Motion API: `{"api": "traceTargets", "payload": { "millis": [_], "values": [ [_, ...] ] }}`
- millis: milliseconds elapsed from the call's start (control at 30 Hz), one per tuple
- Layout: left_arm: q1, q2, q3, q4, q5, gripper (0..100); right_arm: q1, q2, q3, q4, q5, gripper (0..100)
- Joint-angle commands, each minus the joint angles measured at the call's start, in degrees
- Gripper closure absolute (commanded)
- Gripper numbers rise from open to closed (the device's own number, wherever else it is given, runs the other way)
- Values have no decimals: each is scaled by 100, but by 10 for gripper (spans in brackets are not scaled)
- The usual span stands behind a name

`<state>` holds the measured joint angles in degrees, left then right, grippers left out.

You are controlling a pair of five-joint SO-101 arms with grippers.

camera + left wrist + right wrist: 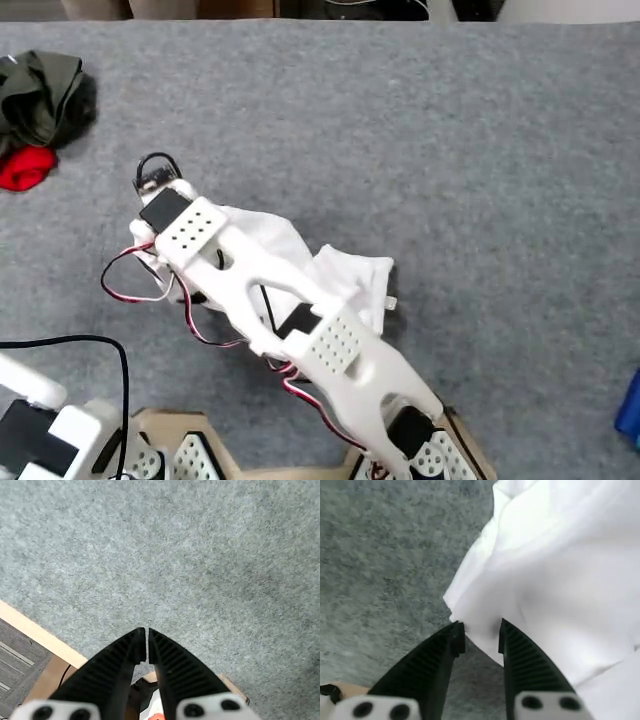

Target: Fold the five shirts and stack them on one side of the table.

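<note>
right gripper (479,630) stood with jaws apart, the crumpled white shirt's (555,580) edge just between its tips and the bulk lying under that arm | left gripper (147,632) was closed empty over bare table (210,555) | right arm judged nearer

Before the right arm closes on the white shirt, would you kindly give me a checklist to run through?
1. Right gripper open: ok, jaws apart.
2. White shirt edge between its jaws: ok.
3. White shirt spread flat: not ok, bunched up.
4. Left gripper out of the way: ok, shut over bare table.
5. Other shirts folded: not ok, dark green shirt and red shirt lie crumpled.
6. All five shirts present: cannot tell.
</note>
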<state>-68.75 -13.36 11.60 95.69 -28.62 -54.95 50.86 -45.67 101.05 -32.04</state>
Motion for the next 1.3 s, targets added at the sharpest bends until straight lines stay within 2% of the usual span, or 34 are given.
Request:
{"api": "traceTargets", "payload": {
  "millis": [0, 133, 300, 533, 800, 1033, 1267],
  "values": [
    [-44, -31, 0, -35, -35, 972, 110, 101, -40, 35, -88, 864],
    [-44, -31, 0, -35, -35, 972, 110, 180, -40, -35, -62, 871],
    [-44, -31, 0, -35, -35, 972, 110, 171, -40, 18, -44, 995],
    [-44, -31, 0, -35, -35, 972, 303, 66, -171, 105, -44, 993],
    [-44, -31, 0, -35, -35, 972, 673, -936, -541, 105, 193, 993],
    [-44, -31, 0, -35, -35, 972, 1385, -1701, -479, 105, 642, 993],
    [-44, -31, 0, -35, -35, 972, 2642, -2264, -479, 114, 1310, 993]
  ]
}}
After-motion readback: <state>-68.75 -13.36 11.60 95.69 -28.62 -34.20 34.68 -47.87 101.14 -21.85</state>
